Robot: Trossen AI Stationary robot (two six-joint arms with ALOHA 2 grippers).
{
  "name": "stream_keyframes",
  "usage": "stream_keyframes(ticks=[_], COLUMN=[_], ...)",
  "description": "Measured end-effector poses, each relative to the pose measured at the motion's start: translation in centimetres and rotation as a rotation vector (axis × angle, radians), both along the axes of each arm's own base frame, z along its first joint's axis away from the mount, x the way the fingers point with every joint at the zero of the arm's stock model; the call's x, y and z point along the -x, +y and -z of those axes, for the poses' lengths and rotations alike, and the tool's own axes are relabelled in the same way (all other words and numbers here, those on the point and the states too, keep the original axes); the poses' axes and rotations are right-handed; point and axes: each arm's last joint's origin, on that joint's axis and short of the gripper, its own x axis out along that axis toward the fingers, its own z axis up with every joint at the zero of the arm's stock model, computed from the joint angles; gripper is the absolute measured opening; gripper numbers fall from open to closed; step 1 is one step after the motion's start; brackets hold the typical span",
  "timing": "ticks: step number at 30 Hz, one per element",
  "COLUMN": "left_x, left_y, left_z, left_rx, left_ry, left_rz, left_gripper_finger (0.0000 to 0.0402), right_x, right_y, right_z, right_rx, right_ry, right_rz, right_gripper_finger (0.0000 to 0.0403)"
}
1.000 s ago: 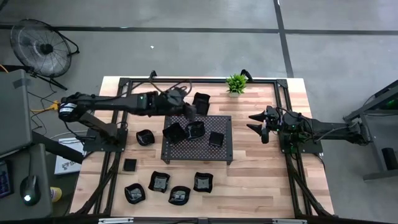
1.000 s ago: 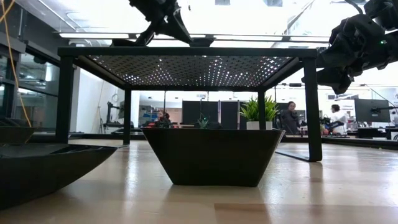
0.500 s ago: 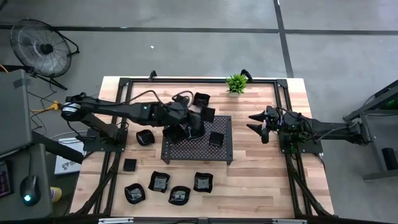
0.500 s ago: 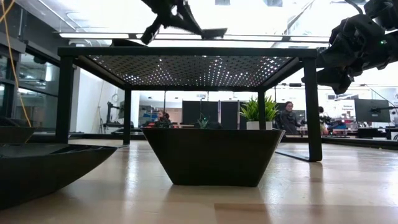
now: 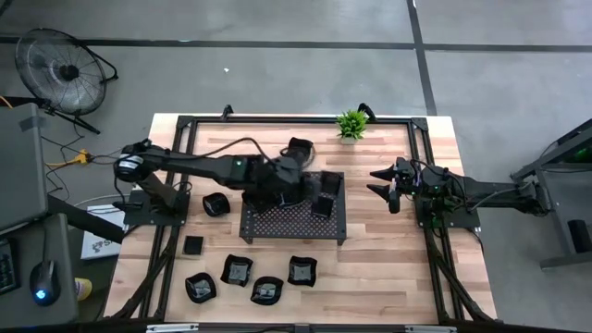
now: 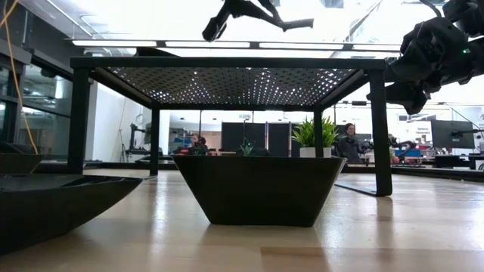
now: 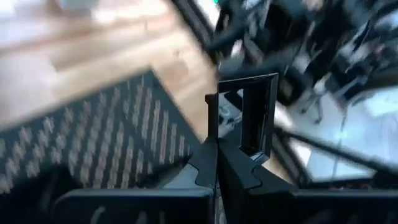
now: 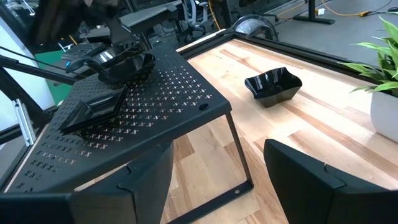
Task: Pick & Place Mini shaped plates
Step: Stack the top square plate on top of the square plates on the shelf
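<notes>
The square plate (image 7: 244, 115) looks light, rigid, glossy and likely slippery, so its thin rim is the sensible hold. The left gripper (image 7: 217, 163) pinches that rim, fingers closed tight, carrying the plate edge-up above the perforated tray (image 5: 294, 222). The right gripper (image 5: 381, 183) waits open beside the tray

A raised tray (image 5: 294, 222) stands mid-table with plates (image 5: 322, 205) on it. A plant (image 5: 351, 123) sits behind it. More plates (image 5: 252, 277) lie in front and to its left (image 5: 215, 204).
</notes>
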Motion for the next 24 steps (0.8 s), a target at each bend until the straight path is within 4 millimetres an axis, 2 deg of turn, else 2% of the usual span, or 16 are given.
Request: stream_keyframes(ticks=[9, 14, 24], left_x=[0.1, 0.5, -0.6], left_y=[-3.0, -3.1, -3.4], left_z=[0.1, 0.7, 2.8], left_rx=[0.144, 0.202, 0.335], left_ry=[0.03, 0.088, 0.146], left_rz=[0.018, -0.032, -0.063], left_gripper_finger=[0.0, 0.0, 0.0001], right_x=[0.0, 0.0, 0.0], right_y=[0.0, 0.0, 0.0], right_z=[0.0, 0.0, 0.0], right_rx=[0.0, 0.0, 0.0], right_ry=[0.0, 0.0, 0.002], right_rz=[0.0, 0.0, 0.0], right_gripper_finger=[0.0246, 0.0246, 0.0246])
